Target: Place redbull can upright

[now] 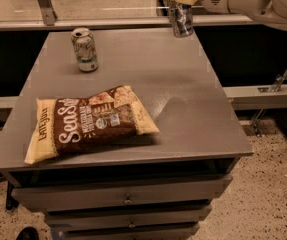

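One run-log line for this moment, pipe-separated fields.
gripper: above table far-right corner, shut on redbull can | redbull can: near upright, table contact unclear | white-green can: standing far-left | Late July chip bag: lying front-left
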`<state>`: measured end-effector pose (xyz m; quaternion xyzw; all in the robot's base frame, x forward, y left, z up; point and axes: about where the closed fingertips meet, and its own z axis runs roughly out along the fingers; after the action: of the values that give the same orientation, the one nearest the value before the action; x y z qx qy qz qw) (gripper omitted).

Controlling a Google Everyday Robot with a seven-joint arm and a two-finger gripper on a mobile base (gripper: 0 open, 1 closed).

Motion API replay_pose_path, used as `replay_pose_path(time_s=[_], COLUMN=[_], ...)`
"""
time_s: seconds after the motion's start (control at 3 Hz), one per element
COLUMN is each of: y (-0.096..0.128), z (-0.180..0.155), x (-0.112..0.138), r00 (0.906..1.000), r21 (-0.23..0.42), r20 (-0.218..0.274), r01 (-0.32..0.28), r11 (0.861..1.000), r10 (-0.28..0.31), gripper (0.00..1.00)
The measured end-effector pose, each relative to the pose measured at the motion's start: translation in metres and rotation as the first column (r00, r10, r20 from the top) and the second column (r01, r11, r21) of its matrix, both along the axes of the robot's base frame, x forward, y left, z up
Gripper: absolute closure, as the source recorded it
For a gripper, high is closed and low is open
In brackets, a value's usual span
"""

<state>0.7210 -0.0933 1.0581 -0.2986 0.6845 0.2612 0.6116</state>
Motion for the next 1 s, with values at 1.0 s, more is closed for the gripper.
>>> replay_pose_path(time_s=[1.0], y=[-0.018], z=[-0.038], x=[0.004], r00=[0.9785], r21=[0.17], r20=[0.205], r01=[-0.014], r11=[0.985], r10=[-0.022], gripper=[1.0])
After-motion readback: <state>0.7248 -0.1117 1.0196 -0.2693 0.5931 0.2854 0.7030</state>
